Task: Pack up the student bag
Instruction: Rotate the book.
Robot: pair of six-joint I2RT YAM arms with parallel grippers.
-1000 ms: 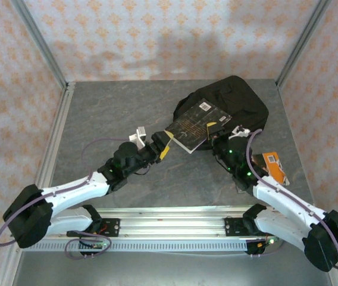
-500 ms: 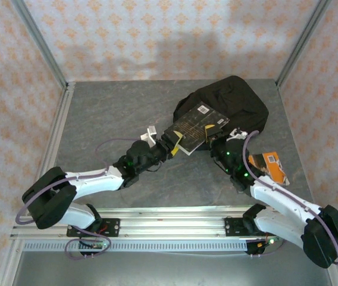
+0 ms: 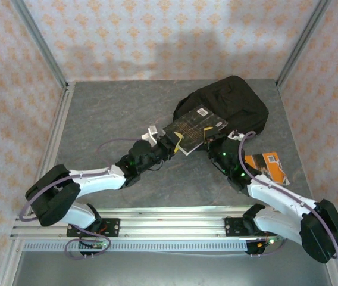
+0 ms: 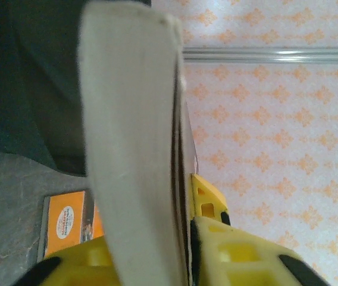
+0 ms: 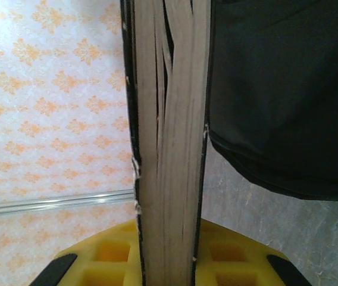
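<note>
My left end effector (image 3: 172, 141) newly clamps book (image 3: 196, 124), 8 o'clock | right end effector (image 3: 211, 139) grips it, 4 o'clock | student bag (image 3: 240, 101) insertion ready.

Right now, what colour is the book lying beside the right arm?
Orange book, best in the top external view.

1. Overhead, a white barcode sticker (image 3: 203, 111) sits near the far corner of the dark book's (image 3: 194, 126) cover. Its bars and digits are too small to read.
2. Faint pale print runs across the same cover and is not legible.
3. A yellow gripper fingertip (image 3: 208, 128) on that cover shows no readable wording.
4. In the left wrist view, the orange box (image 4: 68, 221) bears a white oval emblem with orange print, too blurred to read.
</note>
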